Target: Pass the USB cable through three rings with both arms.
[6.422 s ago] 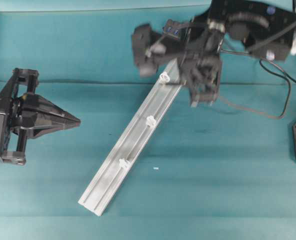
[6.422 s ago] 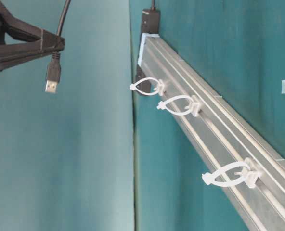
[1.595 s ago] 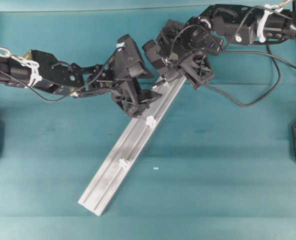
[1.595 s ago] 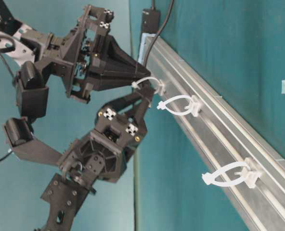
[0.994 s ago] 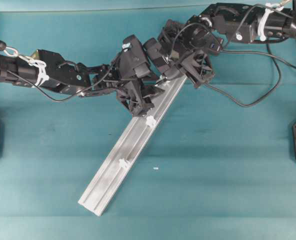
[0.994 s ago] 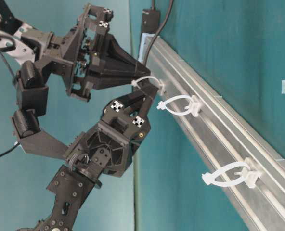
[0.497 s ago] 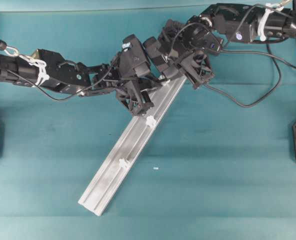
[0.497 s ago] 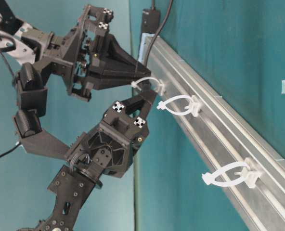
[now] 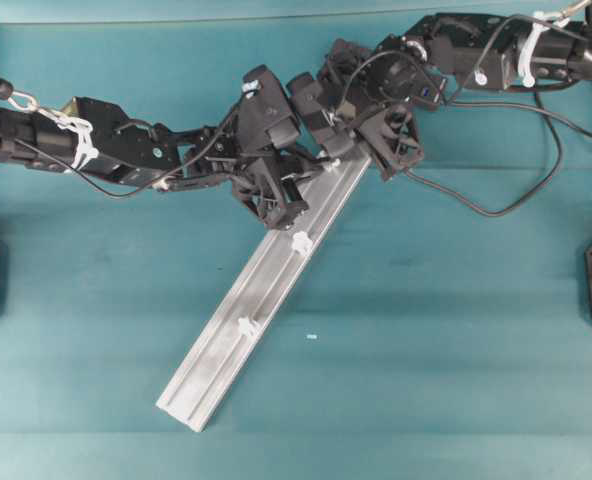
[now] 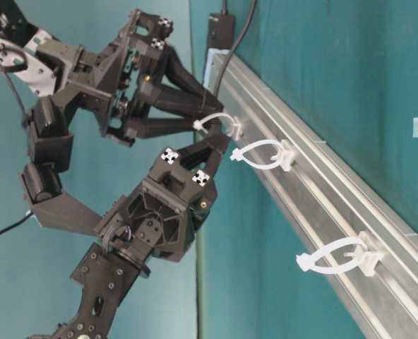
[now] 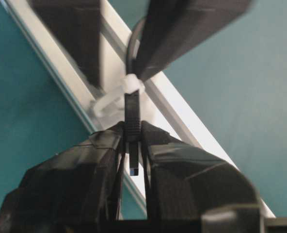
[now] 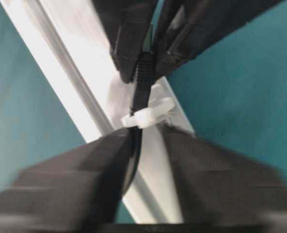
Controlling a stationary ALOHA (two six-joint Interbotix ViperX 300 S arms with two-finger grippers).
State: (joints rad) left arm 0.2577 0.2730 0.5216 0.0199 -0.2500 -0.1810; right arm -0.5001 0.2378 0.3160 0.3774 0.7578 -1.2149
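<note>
Teal tabletop (image 9: 456, 330) carrying slanted aluminium rail (image 9: 226, 345).

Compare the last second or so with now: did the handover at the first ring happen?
Yes. The right gripper has spread its jaws, releasing the USB cable. The left gripper has closed on the plug just past the first ring. The rail and other two rings have not moved.

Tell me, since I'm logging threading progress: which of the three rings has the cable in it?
The ring at the rail's top end, between both end effectors; the other two rings hang empty.
</note>
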